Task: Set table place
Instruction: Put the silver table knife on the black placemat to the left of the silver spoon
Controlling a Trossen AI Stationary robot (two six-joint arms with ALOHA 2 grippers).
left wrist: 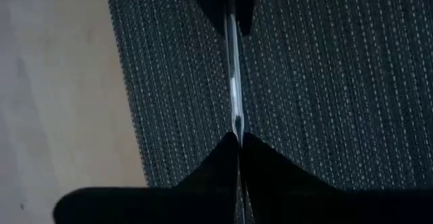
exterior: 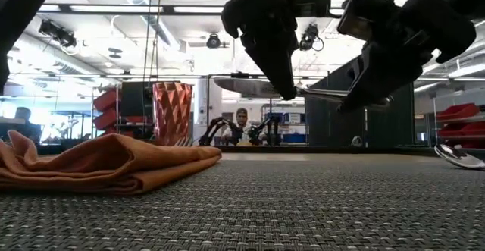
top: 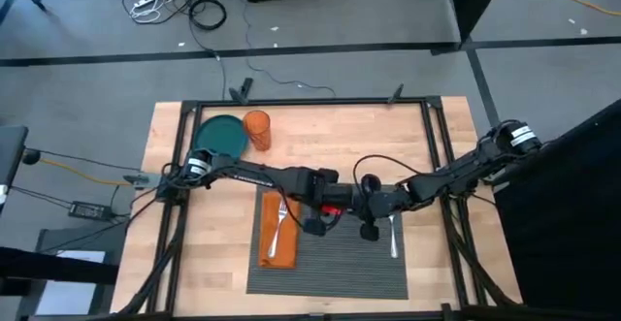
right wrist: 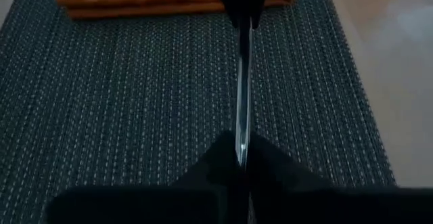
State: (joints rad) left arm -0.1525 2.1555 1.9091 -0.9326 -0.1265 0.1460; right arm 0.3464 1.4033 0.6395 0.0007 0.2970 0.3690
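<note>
Placemat weave (exterior: 303,205) fills the foreground right under your lens, dark grey and ribbed, lying flat on the wooden desk (top: 320,132); above it both arms meet on one piece of cutlery, a knife (exterior: 258,88), held level in the air. Your left end effector (top: 316,226) has its fingers pinched tight on one end of that knife; your right end effector (top: 369,230) is clamped on the other end, so each of them is gripping the same blade from opposite sides, clear of the mat. From the left wrist you see the thin steel edge (left wrist: 234,88) running straight out between the closed fingers toward the other arm's dark tips; from the right wrist it's the same picture, blade (right wrist: 243,82) edge-on over the mat.

To the outer side of your left end effector lies the orange napkin (top: 278,229), folded long, sitting on the mat's edge with a fork (top: 281,219) resting on top of it; just beyond your right end effector, on its outer side, a spoon (top: 392,236) lies on the mat. Well behind the left end effector, near the desk's far corner, you've got the teal plate (top: 220,133) with an orange cup (top: 257,127) just beside it.
</note>
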